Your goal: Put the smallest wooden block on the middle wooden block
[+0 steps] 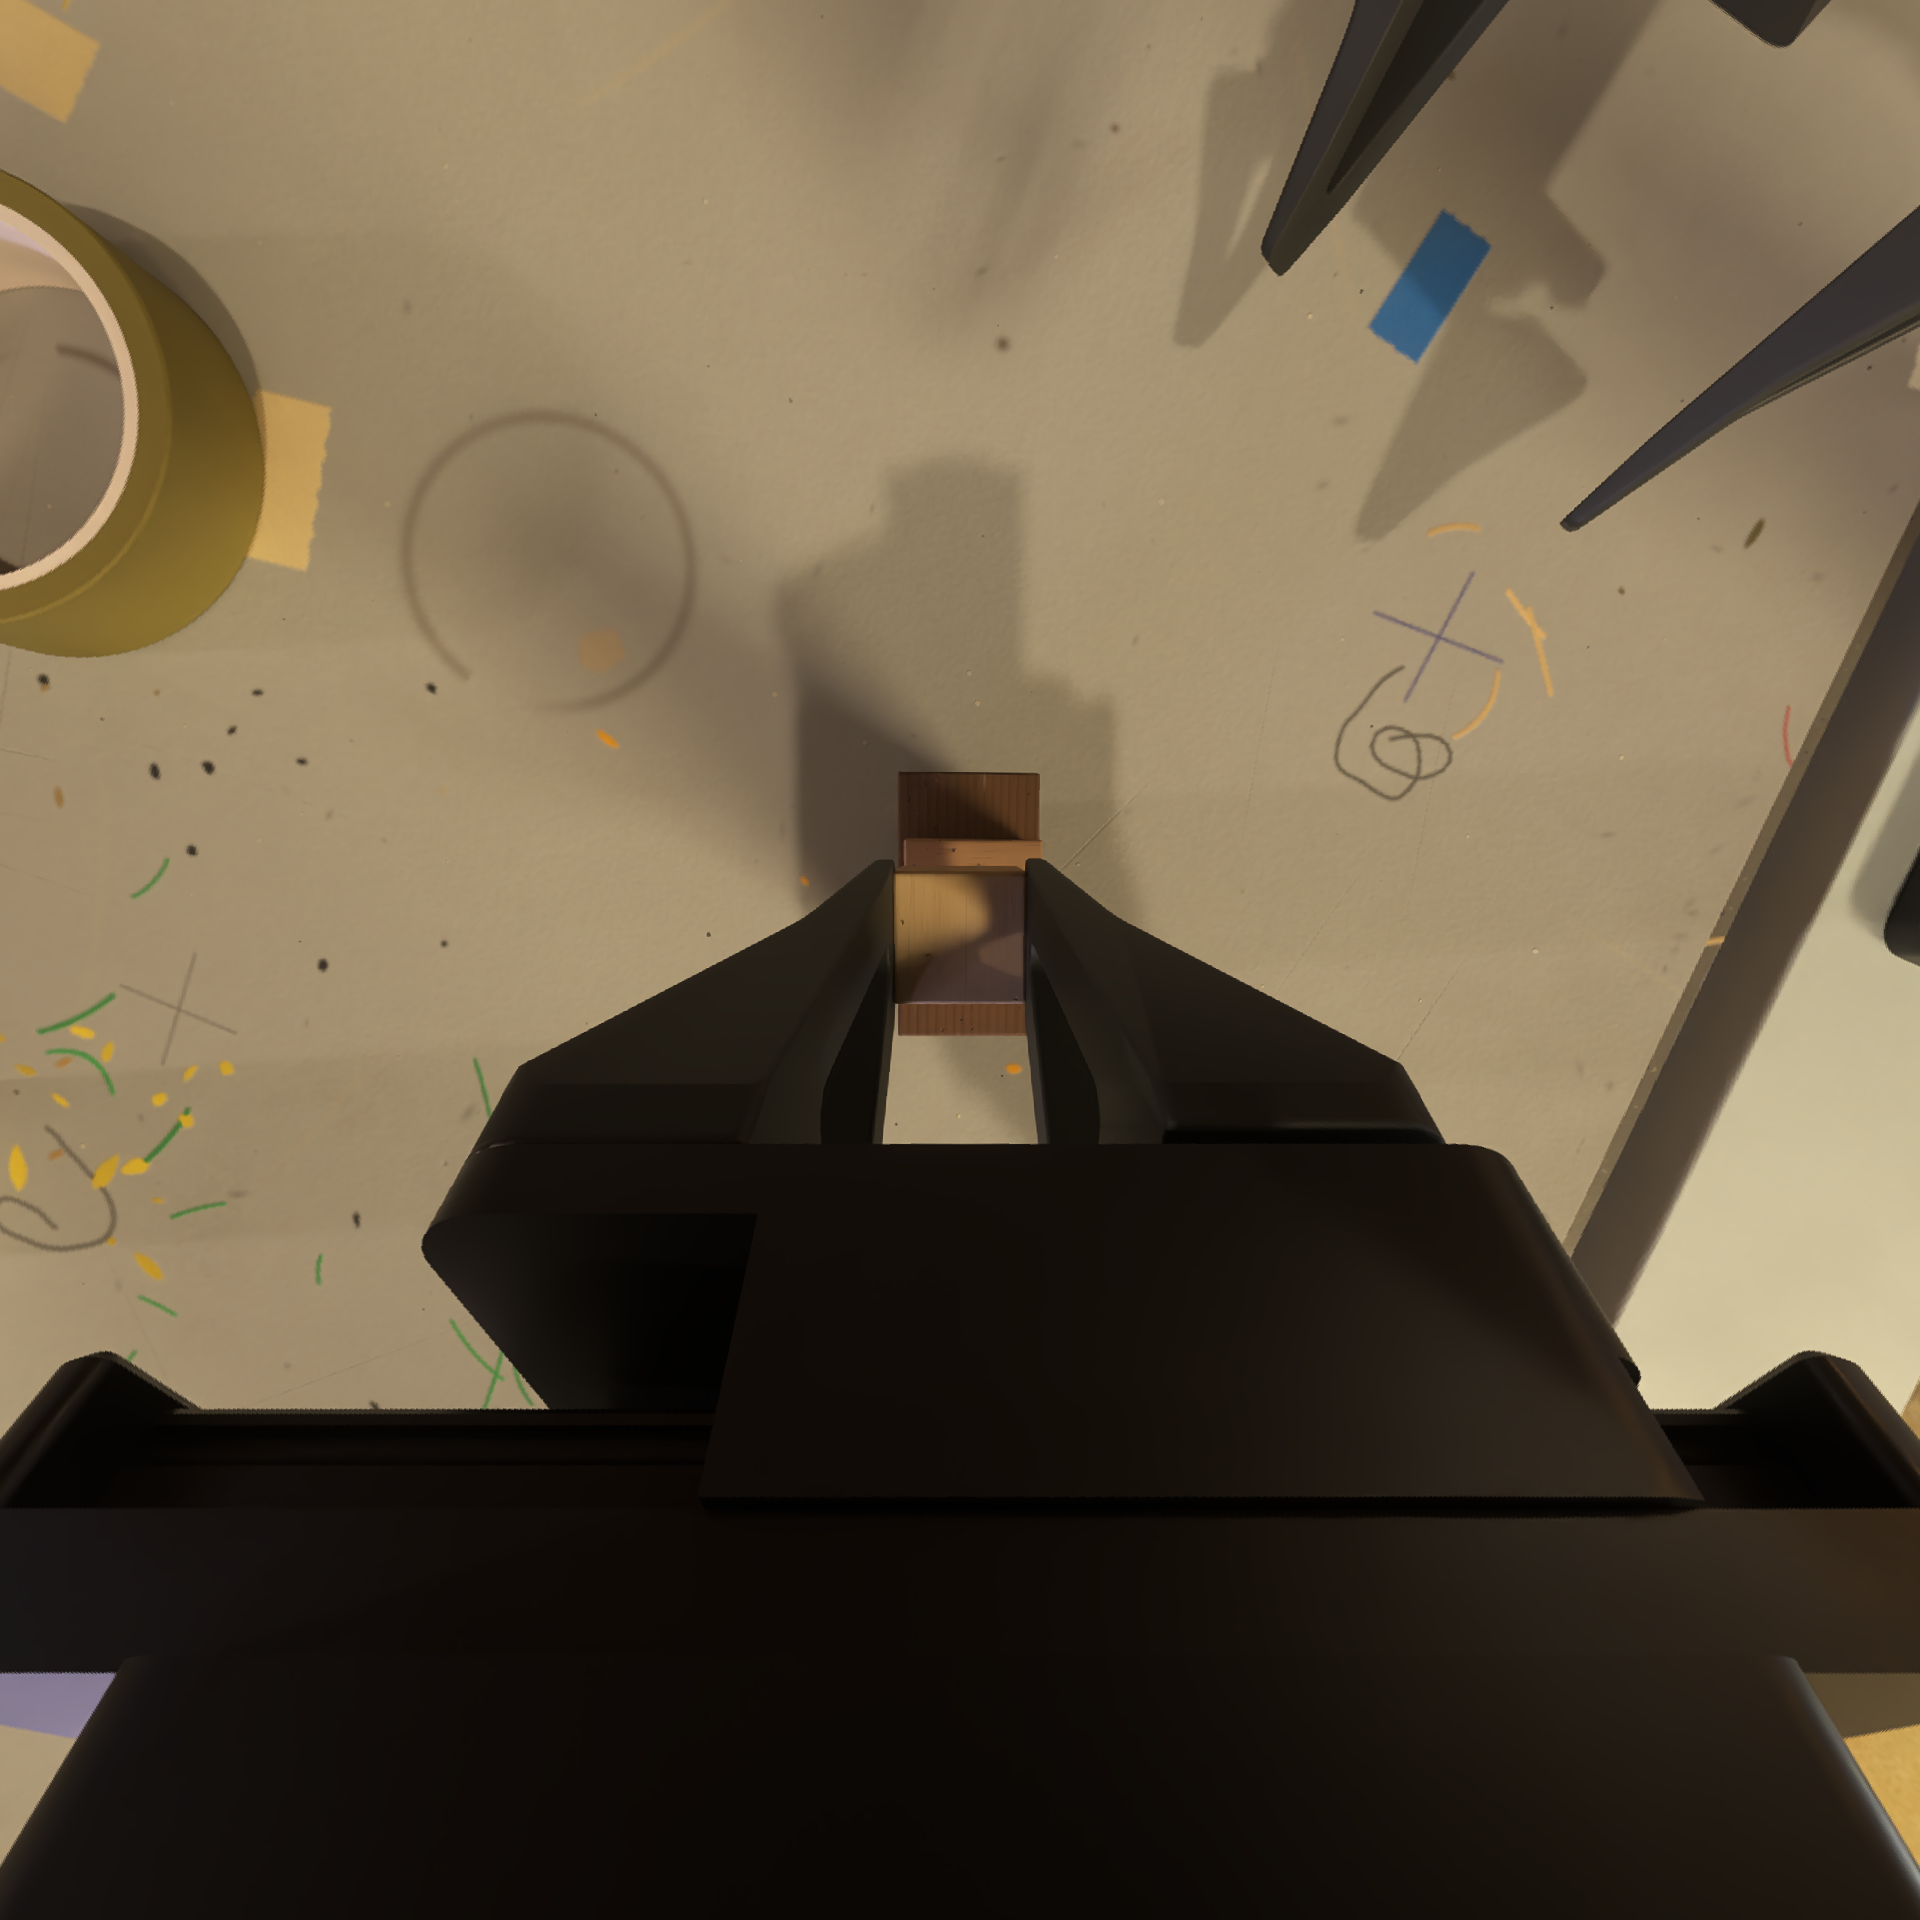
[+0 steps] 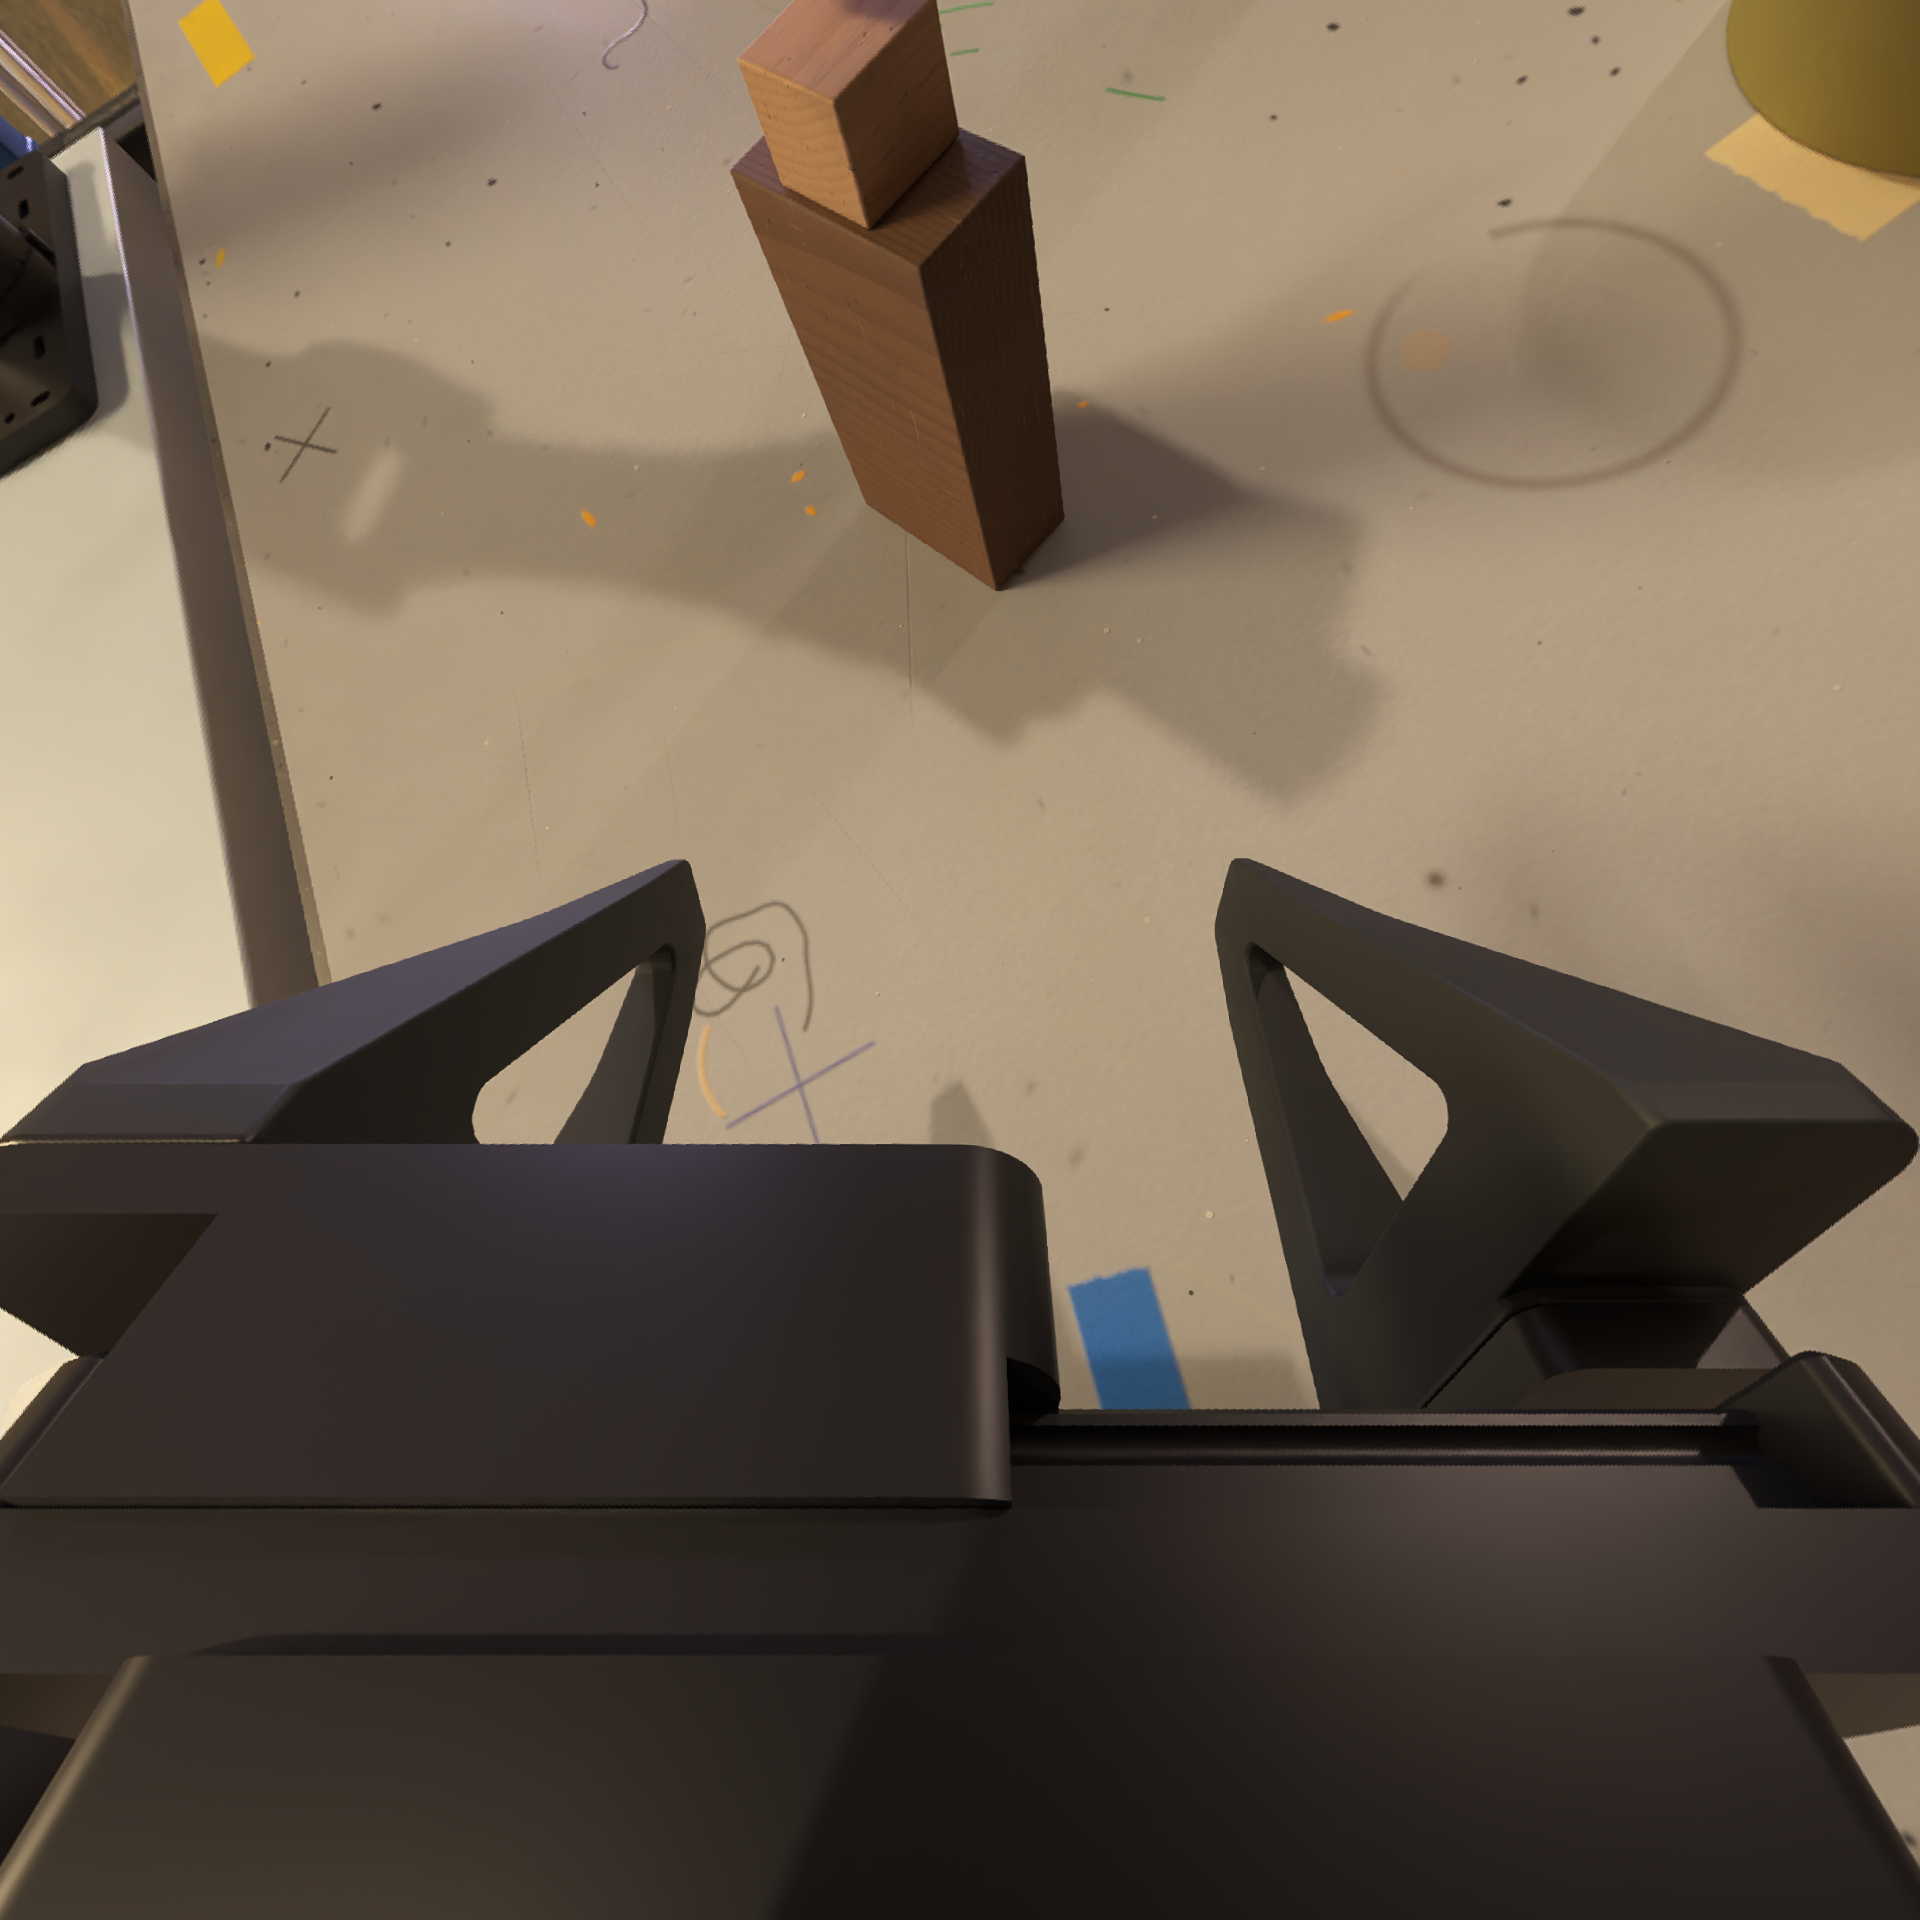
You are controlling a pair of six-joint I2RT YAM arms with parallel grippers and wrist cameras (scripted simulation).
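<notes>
The table (image 2: 1143,727) is a pale, scuffed surface marked with pen scribbles, specks and scraps of tape, with a roll of yellow tape (image 1: 156,436) off to one side. Near its middle stands the largest block, tall and darker, upright on end. On its top face sits the middle block (image 2: 862,114), lighter in colour and in line with the one beneath. The left gripper (image 1: 961,945) comes down from above with its fingers (image 1: 862,977) closed against the smallest block's sides. Whether it rests fully or hangs just above is hard to tell. The right gripper (image 2: 956,997) hovers well apart over bare table, fingers spread wide and empty. The placing looks nearly done; what remains is letting go and lifting clear.
</notes>
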